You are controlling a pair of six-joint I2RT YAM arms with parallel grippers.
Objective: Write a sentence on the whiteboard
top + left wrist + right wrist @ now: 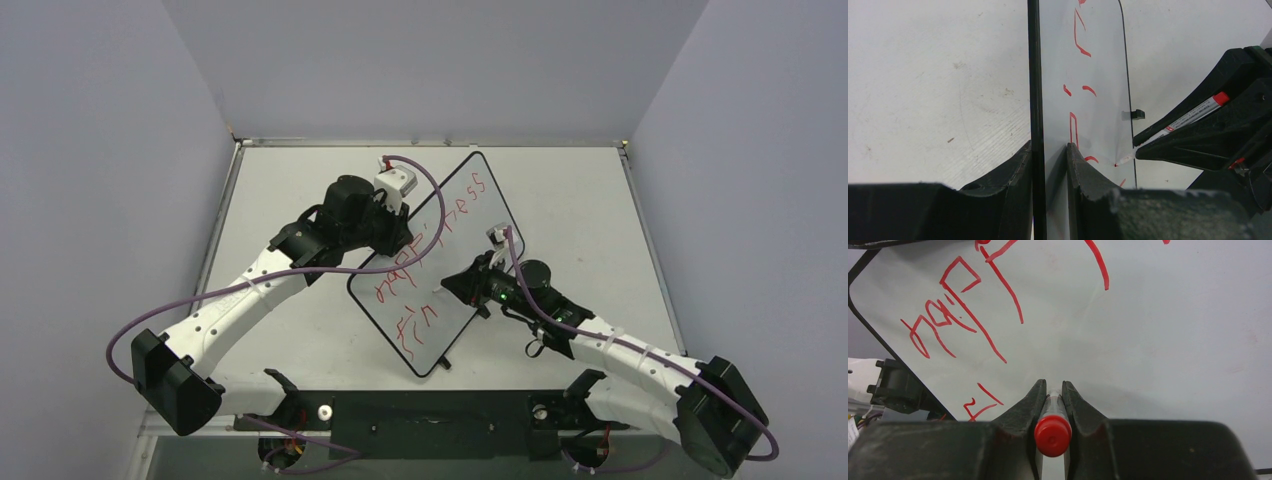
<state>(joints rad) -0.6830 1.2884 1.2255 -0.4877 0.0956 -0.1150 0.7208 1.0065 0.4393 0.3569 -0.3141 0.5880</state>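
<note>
whiteboard (470, 242): glossy white, thin black rim, rounded corners, sits diagonally over the worktop (580, 200). sentence (447, 220): thin uneven red marker strokes in two rough lines. Upper reads roughly "happiness", lower is just a few letters.

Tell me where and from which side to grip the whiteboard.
Grip the whiteboard at the thin black rim of its long edge nearest the left arm, coming edge-on: it is a thin sheet, so one finger fits each face, as the left gripper shows.

Our left gripper (1049, 150) pinches the whiteboard (462, 250) edge; our right gripper (1051, 386) clamps a marker (1052, 434), both arms angled inward.
</note>
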